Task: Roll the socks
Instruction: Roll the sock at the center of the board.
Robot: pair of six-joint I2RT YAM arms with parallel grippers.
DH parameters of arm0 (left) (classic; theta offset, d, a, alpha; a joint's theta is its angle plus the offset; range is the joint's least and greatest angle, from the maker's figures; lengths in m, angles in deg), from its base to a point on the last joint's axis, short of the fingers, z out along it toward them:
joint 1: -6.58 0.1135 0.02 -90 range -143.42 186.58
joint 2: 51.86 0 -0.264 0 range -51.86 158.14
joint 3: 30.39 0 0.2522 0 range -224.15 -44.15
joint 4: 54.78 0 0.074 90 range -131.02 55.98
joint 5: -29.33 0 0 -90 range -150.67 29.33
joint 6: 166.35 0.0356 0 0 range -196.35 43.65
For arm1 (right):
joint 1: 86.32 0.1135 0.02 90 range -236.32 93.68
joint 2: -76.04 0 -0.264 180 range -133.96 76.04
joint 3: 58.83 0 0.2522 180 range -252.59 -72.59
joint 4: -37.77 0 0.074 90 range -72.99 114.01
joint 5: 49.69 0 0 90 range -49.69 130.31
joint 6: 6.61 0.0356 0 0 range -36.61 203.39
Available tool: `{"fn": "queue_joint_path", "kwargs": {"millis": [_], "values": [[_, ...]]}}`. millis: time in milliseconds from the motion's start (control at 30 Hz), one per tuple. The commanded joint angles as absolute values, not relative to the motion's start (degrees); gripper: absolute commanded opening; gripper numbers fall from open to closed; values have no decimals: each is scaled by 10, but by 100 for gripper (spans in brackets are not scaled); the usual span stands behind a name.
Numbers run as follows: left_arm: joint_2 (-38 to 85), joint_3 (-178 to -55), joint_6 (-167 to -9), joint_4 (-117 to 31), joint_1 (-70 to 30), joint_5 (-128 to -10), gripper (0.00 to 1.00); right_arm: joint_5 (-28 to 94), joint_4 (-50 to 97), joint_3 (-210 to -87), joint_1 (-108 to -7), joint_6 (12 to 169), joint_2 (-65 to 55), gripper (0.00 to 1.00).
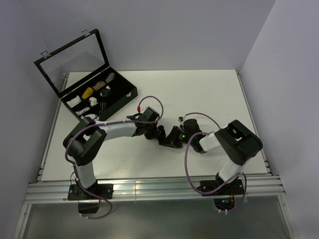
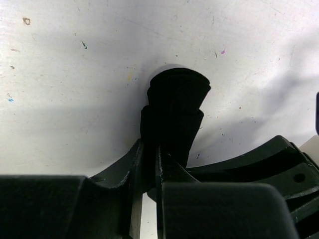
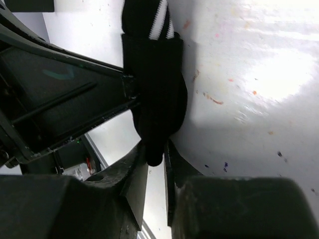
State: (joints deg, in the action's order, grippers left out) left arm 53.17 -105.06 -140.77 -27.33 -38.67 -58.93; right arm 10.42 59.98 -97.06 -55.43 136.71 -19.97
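Left pincer (image 2: 152,149): pressed nearly together, pinching short black fabric socks with thin white cuff stripes (image 2: 175,107), bunched into thick wad at centre of white desk (image 1: 209,94). Right pincer (image 3: 155,152): nipping opposite end, striped cuff beyond fingertips. Step, by judgement: mid-roll, bundle compact, cuff not tucked. Next calls for one pincer anchoring, other folding cuff over roll. Far left: black case with clear hinged lid (image 1: 119,102).

Pale lilac walls (image 1: 174,30) are standing behind and right of the white table (image 1: 209,94). An aluminium rail (image 1: 159,188) is running along the table's near edge.
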Motion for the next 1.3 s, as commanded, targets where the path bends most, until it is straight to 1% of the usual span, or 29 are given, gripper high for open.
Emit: {"fn": "queue_joint_path", "kwargs": {"millis": [0,67,100,133,167,233,267,333,367,467,500,600,933,1267], "values": [[576,-1001,-1389,-146,-384,-508,13,107,621,-946,-558,1374,-209,21],[568,-995,-1392,-151,-384,-511,14,104,630,-936,-568,1382,-210,15],[563,-993,-1394,-153,-384,-514,16,103,640,-933,-571,1385,-213,13],[551,-989,-1397,-156,-384,-514,19,98,644,-929,-575,1389,-215,9],[545,-983,-1400,-163,-384,-514,27,94,650,-927,-581,1392,-225,7],[524,-976,-1408,-174,-384,-518,35,82,673,-923,-585,1403,-238,2],[518,-970,-1410,-187,-384,-521,44,67,684,-923,-586,1408,-248,2],[502,-965,-1417,-200,-384,-530,53,51,723,-922,-588,1424,-274,0],[497,-958,-1420,-213,-384,-535,60,40,744,-921,-590,1429,-281,0],[480,-943,-1432,-238,-384,-552,69,33,755,-921,-590,1434,-297,0],[476,-939,-1435,-254,-384,-555,70,31,757,-922,-590,1434,-299,0],[477,-938,-1439,-264,-384,-551,71,34,750,-925,-591,1431,-295,0],[533,-986,-1424,-262,-384,-549,66,22,763,-928,-592,1438,-308,0],[582,-1035,-1407,-194,-388,-521,63,23,760,-935,-592,1438,-311,0]]}}
